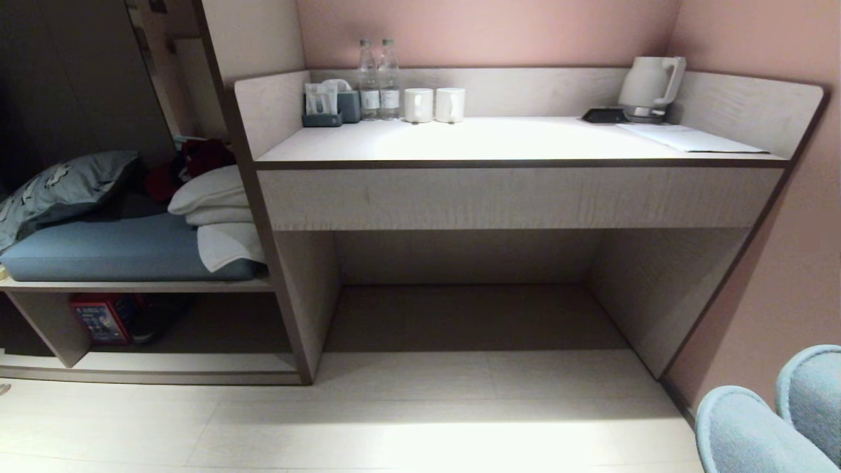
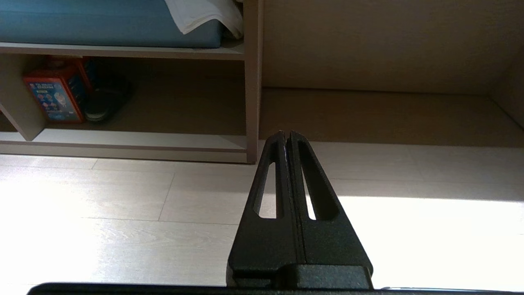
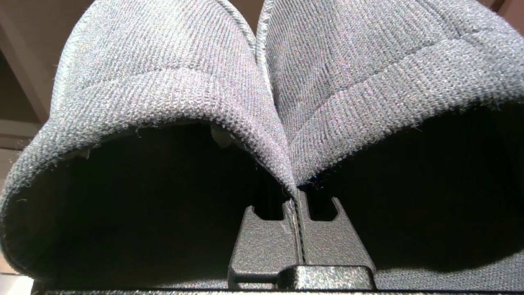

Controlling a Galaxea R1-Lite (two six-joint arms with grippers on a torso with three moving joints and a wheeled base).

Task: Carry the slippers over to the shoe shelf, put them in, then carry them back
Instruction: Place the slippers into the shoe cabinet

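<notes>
- Slippers (image 3: 262, 82), matching pair, grey-blue knit fabric, closed toe – filling the right wrist view, side by side, inner collars pressed together at centre.
- Right gripper (image 3: 298, 207), black, at bottom centre – clamped tight on both inner collar edges at once; likely so one pinch carries the pair w/o splitting it. Toes point away from the fingers.
- Left gripper (image 2: 286, 137), black, slotted fingers, centre of left wrist view – fingers pressed together, nothing between them; hanging over pale plank floor (image 2: 123, 205), idle.
- Neither arm visible in head view.
- Shoe shelf (image 1: 184, 361), low open-fronted pale wood compartment w/ dark back, lower left of head view, under blue-cushioned bench (image 1: 118, 249); already holds red printed box (image 1: 98, 318) & dark shoe (image 1: 154, 322) at its left end, right part free.
- Judged: carry phase, pair not yet shelved; next needs approach toward lower left, then low reach into free part.
</notes>
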